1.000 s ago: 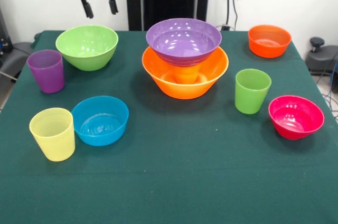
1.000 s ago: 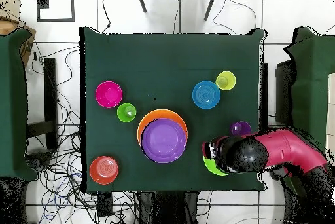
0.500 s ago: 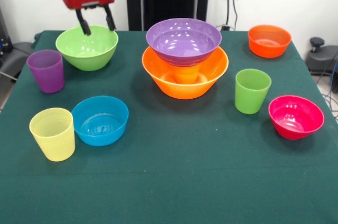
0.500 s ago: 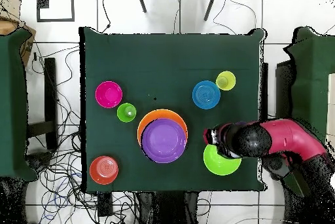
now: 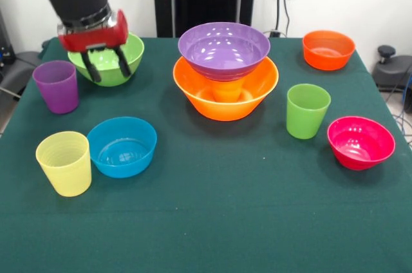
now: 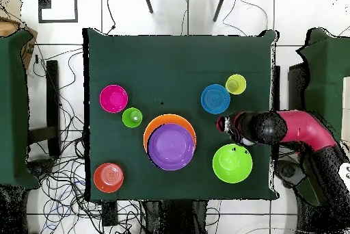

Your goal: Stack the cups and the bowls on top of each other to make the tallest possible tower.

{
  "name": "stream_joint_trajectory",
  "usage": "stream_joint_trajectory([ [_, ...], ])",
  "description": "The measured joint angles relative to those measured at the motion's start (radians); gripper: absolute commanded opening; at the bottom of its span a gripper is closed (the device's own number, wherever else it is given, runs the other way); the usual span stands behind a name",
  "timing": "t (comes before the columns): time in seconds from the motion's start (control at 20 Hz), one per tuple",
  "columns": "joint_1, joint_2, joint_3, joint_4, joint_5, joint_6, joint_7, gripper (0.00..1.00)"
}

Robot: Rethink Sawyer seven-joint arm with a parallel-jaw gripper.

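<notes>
A: Near row, front view?
B: Yellow cup (image 5: 64,163) touching or just beside the blue bowl (image 5: 122,146), both near left. Pink bowl (image 5: 360,142) near right, green cup (image 5: 308,111) just beside it, a bit farther back.

A: Middle?
B: The tower (image 5: 225,70): orange bowl (image 5: 226,96) on the table (image 5: 212,221), purple bowl (image 5: 224,49) sitting in it, propped on something orange inside. Purple cup (image 5: 56,85) at the left edge.

A: Gripper?
B: Gripper (image 5: 103,65) has its fingers apart, empty, hanging in front of the green bowl (image 5: 132,54), near side. Overhead it shows between the blue bowl and the green bowl (image 6: 232,163); contact with the rim, can't tell.

A: Far back?
B: Orange bowl (image 5: 328,49) alone at the far right corner, well apart from the tower.
</notes>
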Motion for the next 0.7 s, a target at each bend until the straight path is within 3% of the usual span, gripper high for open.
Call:
stream_joint_trajectory([
  [0.35, 0.039, 0.086, -0.02, -0.108, -0.009, 0.011, -0.022, 1.0],
  [0.7, 0.034, 0.08, -0.027, -0.108, -0.005, 0.03, -0.04, 1.0],
])
